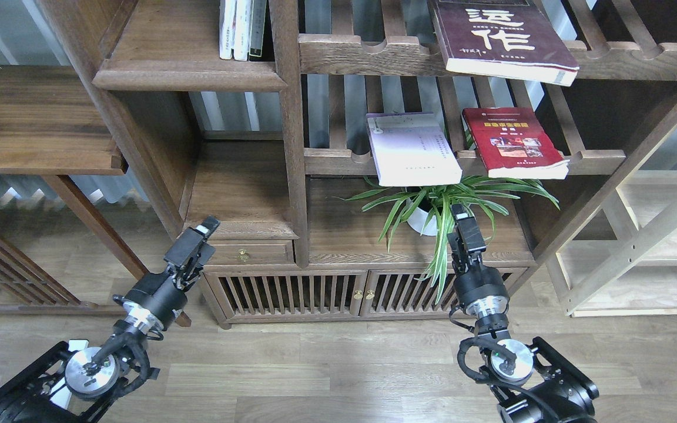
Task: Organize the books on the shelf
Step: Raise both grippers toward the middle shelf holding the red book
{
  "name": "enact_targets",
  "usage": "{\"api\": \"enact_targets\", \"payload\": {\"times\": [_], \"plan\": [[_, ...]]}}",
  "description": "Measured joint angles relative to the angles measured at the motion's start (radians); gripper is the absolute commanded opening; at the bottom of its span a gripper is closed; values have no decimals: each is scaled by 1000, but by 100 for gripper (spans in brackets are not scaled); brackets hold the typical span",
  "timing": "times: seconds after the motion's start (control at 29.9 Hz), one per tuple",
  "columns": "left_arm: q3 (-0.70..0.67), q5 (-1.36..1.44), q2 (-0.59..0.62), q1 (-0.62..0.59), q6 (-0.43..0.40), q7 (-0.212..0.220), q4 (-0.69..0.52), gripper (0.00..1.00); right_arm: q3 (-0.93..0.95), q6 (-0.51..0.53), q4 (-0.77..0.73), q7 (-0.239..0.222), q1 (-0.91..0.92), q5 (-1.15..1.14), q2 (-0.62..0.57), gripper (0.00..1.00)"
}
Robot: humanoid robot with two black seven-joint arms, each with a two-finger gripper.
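My left gripper (204, 226) hangs in front of the small brass-knobbed drawer (250, 254), holding nothing; its fingers look pressed together. My right gripper (461, 212) points up among the leaves of the green spider plant in a white pot (426, 217) — it is too dark and end-on for me to tell its fingers apart.

The dark maroon paperback with big white Chinese characters (500, 38) lies on the upper slatted rack (368, 53), overhanging its front rail. On the lower slatted rack (338, 160) the pale lavender-white paperback (412, 150) and the bright red paperback with yellow title (512, 144) lie side by side, apart. The solid dark-brown plank shelf with moulded front edge (188, 73) — upper left — carries only thin white-spined books (241, 29), standing upright.
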Motion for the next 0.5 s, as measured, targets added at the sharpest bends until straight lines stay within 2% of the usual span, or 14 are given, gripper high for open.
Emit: {"api": "enact_targets", "payload": {"times": [0.5], "plan": [[54, 18, -19, -33, 0, 1, 0, 99, -9, 0, 6, -2, -24, 0, 0, 100]]}}
